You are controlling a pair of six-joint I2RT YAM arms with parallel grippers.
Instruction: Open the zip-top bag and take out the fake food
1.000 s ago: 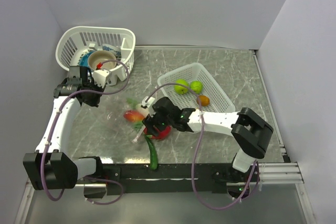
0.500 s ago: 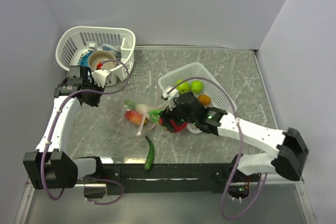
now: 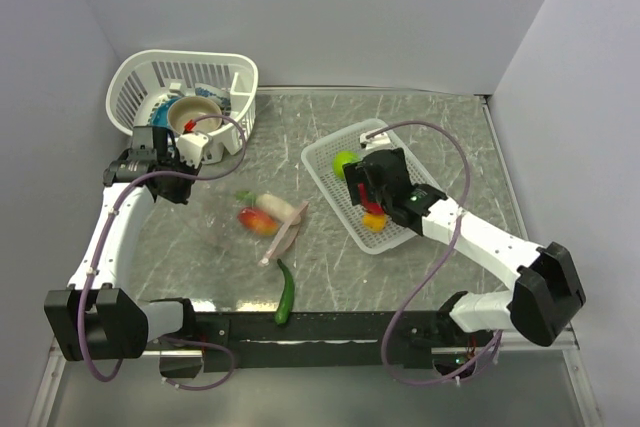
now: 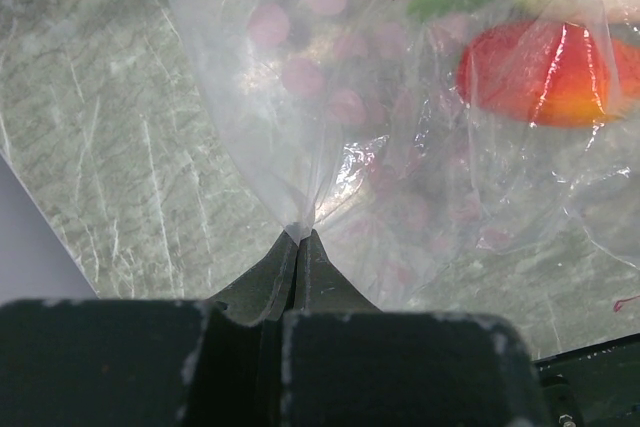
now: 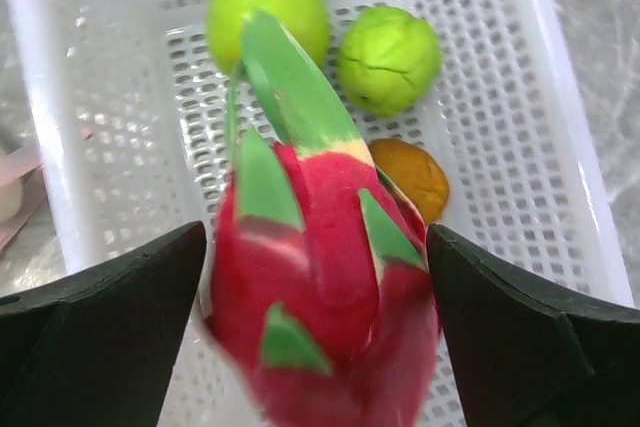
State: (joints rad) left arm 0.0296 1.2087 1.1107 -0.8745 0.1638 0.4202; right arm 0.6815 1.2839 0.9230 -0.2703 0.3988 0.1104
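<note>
The zip-top bag [image 3: 235, 222] lies clear and floppy on the marble table, its pink zip strip [image 3: 285, 237] toward the right. My left gripper [image 4: 300, 235] is shut on a pinched fold of the bag [image 4: 330, 137]. A red-orange piece of fake food [image 4: 545, 72] and a white one [image 3: 280, 209] lie at the bag. My right gripper [image 5: 315, 237] hangs open over the rectangular white basket [image 3: 325, 162]. A blurred red dragon fruit [image 5: 330, 277] with green scales sits loose between its fingers. Below it lie two lime-green balls [image 5: 388, 57] and an orange ball [image 5: 410, 175].
A green chilli pepper [image 3: 286, 292] lies on the table near the front black rail [image 3: 330, 325]. A rounded white basket [image 3: 230, 72] with a tan bowl and blue plate stands at the back left. Grey walls close in on both sides.
My right arm carried the dragon fruit from the bag's mouth to above the rectangular basket, and its jaws spread wider. The left gripper stayed shut on the bag.
</note>
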